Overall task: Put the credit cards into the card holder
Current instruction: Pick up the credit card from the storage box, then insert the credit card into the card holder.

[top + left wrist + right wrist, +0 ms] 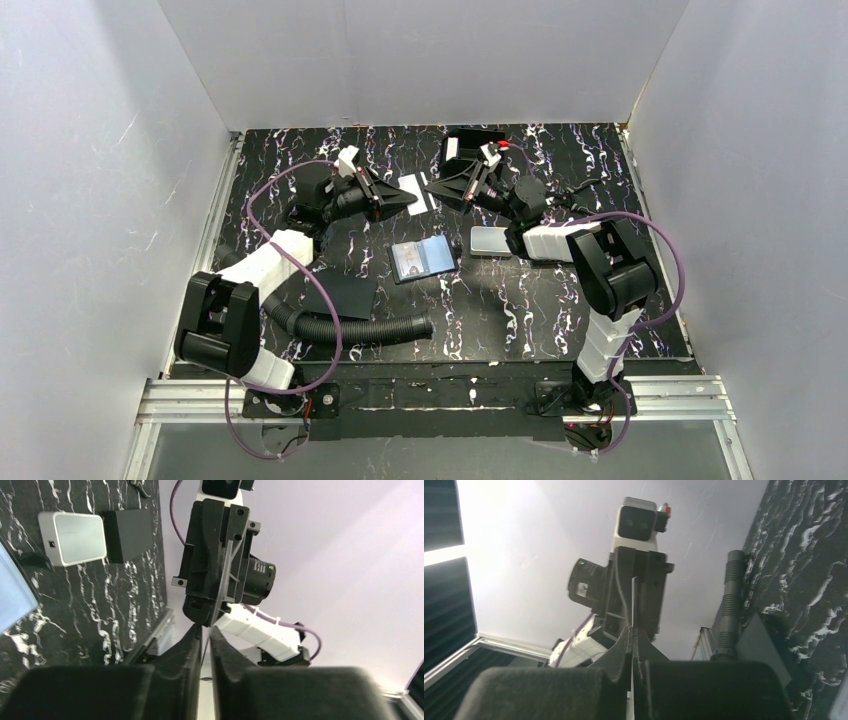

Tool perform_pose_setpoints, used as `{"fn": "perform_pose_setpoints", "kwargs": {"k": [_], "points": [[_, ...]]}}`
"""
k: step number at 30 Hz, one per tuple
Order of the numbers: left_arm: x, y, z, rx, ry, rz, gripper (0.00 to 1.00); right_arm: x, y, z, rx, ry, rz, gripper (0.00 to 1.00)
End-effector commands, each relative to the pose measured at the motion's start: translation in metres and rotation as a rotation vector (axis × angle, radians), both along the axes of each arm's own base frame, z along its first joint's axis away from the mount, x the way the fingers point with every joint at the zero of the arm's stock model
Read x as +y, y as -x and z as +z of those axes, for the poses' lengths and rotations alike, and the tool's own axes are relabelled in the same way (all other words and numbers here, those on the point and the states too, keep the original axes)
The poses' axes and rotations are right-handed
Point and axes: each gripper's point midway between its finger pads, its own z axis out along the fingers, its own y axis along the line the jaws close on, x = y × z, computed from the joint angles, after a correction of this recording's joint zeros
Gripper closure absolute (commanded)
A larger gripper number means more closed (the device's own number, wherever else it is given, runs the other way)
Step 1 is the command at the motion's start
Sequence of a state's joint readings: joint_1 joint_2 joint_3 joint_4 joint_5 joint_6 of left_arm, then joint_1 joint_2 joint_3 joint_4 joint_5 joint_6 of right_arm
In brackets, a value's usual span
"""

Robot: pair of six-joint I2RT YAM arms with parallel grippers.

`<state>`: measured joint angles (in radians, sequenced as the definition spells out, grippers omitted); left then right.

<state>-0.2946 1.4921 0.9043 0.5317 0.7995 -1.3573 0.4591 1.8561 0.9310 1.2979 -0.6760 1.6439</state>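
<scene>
A pale whitish card (417, 192) hangs in the air between my two grippers, edge-on in both wrist views (225, 575) (632, 600). My right gripper (433, 188) (632, 630) is shut on one end of it. My left gripper (407, 200) (204, 630) has the other end between its fingers, with a narrow lit gap left. An open card wallet with clear and blue pockets lies on the marbled table below. A small black block lies beyond the silver-grey case; the right arm hides it from the top camera.
A silver-grey rounded case (490, 240) (75, 536) lies right of the card wallet. A flat black pad (345, 290) (764, 645) and a corrugated black hose (360, 328) (730, 605) lie at the near left. An open black box (478, 143) lies at the back.
</scene>
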Motion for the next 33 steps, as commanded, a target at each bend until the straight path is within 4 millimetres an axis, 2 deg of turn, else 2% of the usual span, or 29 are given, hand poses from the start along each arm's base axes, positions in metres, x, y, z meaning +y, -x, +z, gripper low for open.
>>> {"fn": "perform_pose_setpoints", "kwargs": {"k": [1,2,3,5,8,11,16,22,33], "points": [[0.004,-0.002,0.01,-0.114,-0.035,0.038,1.0,-0.001,-0.005,-0.027,-0.111,0.205,-0.044,0.97],[0.005,-0.002,-0.002,-0.128,-0.091,0.044,1.0,-0.009,-0.014,-0.067,-0.039,0.395,-0.077,0.82],[0.007,-0.002,-0.019,-0.119,-0.187,0.047,1.0,-0.02,-0.02,-0.091,-0.067,0.577,-0.11,0.67],[0.014,0.007,-0.057,-0.078,-0.369,0.031,1.0,-0.033,-0.021,-0.113,-0.144,0.793,-0.072,0.53],[0.024,0.017,-0.089,-0.05,-0.478,0.012,1.0,-0.043,-0.014,-0.134,-0.195,0.925,0.013,0.48],[0.028,0.021,-0.108,-0.033,-0.524,-0.005,1.0,-0.047,-0.003,-0.155,-0.214,0.977,0.1,0.5],[0.022,0.021,-0.134,0.029,-0.527,-0.042,1.0,-0.039,0.014,-0.183,-0.213,0.98,0.215,0.66],[0.018,0.025,-0.165,0.105,-0.541,-0.093,1.0,-0.048,0.014,-0.207,-0.221,1.052,0.219,0.82],[0.013,0.025,-0.185,0.155,-0.546,-0.134,1.0,-0.044,0.014,-0.226,-0.207,1.041,0.242,0.86]]}}
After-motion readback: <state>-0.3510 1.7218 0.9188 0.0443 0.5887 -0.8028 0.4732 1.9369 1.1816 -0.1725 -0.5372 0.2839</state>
